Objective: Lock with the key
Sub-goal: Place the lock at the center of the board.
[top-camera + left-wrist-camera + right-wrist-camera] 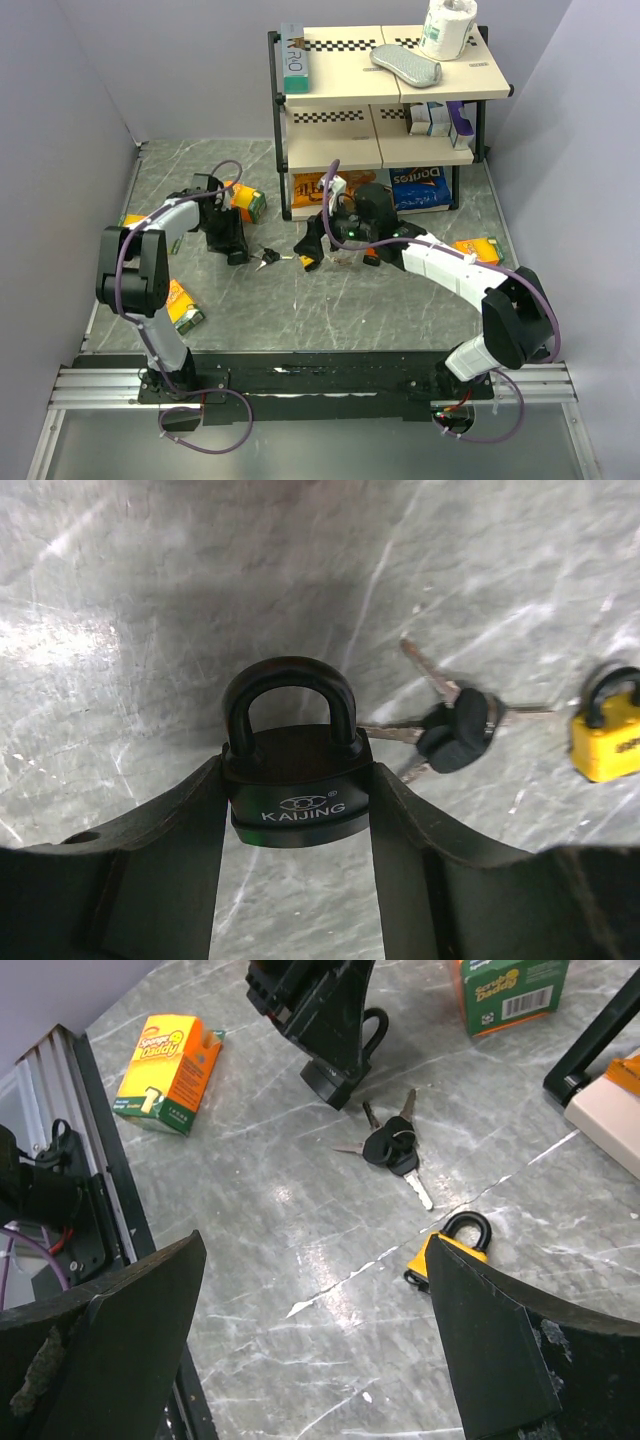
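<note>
A black padlock (295,795) rests on the grey table, and my left gripper (297,780) is shut on its body from both sides. In the top view that gripper (236,252) sits left of centre. A bunch of keys (455,730) with black heads lies loose just to the right of it (268,257). Beyond the keys lies a yellow padlock (307,262). My right gripper (310,1360) hovers open above the table, holding nothing. Its right finger (500,1360) partly covers the yellow padlock (452,1245), and the keys (393,1150) lie ahead of it.
A three-tier shelf (390,90) stands at the back with snack bags, boxes and a paper roll. Sponge boxes (248,202) lie at the left (185,305) and by the left arm. Another orange box (478,248) lies at the right.
</note>
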### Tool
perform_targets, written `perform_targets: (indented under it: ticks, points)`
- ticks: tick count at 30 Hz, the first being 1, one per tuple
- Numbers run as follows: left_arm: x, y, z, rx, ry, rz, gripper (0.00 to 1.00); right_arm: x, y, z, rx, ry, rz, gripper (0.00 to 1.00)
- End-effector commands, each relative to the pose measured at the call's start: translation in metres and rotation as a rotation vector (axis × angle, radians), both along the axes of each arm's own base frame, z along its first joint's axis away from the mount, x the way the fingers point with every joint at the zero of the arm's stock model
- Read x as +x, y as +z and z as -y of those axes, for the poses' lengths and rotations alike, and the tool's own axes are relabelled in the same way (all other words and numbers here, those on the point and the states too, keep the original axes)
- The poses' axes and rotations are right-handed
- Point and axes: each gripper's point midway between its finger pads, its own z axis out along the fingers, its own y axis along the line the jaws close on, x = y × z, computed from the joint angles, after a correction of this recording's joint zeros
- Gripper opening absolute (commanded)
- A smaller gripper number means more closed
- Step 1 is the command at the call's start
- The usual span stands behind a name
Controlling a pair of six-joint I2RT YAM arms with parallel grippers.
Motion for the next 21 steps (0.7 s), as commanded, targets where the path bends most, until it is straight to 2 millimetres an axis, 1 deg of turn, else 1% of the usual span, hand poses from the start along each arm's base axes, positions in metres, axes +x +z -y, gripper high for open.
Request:
perform_targets:
  ticks: [1, 5, 6, 8, 9, 11, 12, 13, 14, 16, 17, 18, 21]
  points:
    - [-0.001, 0.002, 0.002, 0.016, -0.034, -0.008, 0.04, 0.005, 0.022, 0.001, 0.04, 0.003, 0.035, 0.99]
    - [-0.005, -0.006, 0.0, 0.03, -0.03, -0.035, 0.11, 0.006, 0.025, -0.002, 0.053, 0.021, 0.023, 0.99]
    - [-0.005, -0.006, -0.002, 0.04, -0.026, -0.037, 0.18, 0.006, 0.025, -0.002, 0.054, 0.024, 0.023, 0.99]
    - [-0.004, -0.005, -0.002, 0.047, -0.03, -0.031, 0.28, 0.004, 0.026, -0.003, 0.059, 0.036, 0.025, 0.99]
    - [-0.004, -0.003, -0.003, 0.051, -0.029, -0.029, 0.39, 0.004, 0.027, -0.002, 0.059, 0.037, 0.025, 0.99]
    - [-0.004, 0.002, -0.002, 0.048, -0.036, -0.017, 0.48, 0.003, 0.026, -0.003, 0.058, 0.042, 0.026, 0.99]
    - [-0.006, 0.004, -0.001, 0.041, -0.04, -0.018, 0.56, 0.004, 0.028, -0.002, 0.059, 0.04, 0.031, 0.99]
    - [-0.006, 0.009, -0.001, 0.038, -0.041, -0.005, 0.61, 0.004, 0.029, -0.003, 0.061, 0.041, 0.034, 0.99]
    - [-0.006, 0.012, -0.001, 0.037, -0.041, 0.003, 0.63, 0.004, 0.03, -0.002, 0.062, 0.041, 0.035, 0.99]
    - [-0.004, 0.024, -0.001, 0.032, -0.044, 0.042, 0.79, 0.004, 0.033, -0.003, 0.065, 0.038, 0.042, 0.99]
    - [-0.003, 0.029, -0.001, 0.03, -0.045, 0.056, 0.82, 0.005, 0.034, -0.002, 0.067, 0.034, 0.046, 0.99]
    - [-0.002, 0.033, 0.001, 0.022, -0.051, 0.068, 0.94, 0.005, 0.035, -0.002, 0.067, 0.035, 0.049, 0.99]
    - [0.001, 0.059, 0.004, -0.001, -0.065, 0.131, 0.98, 0.005, 0.04, -0.001, 0.063, 0.033, 0.06, 0.99]
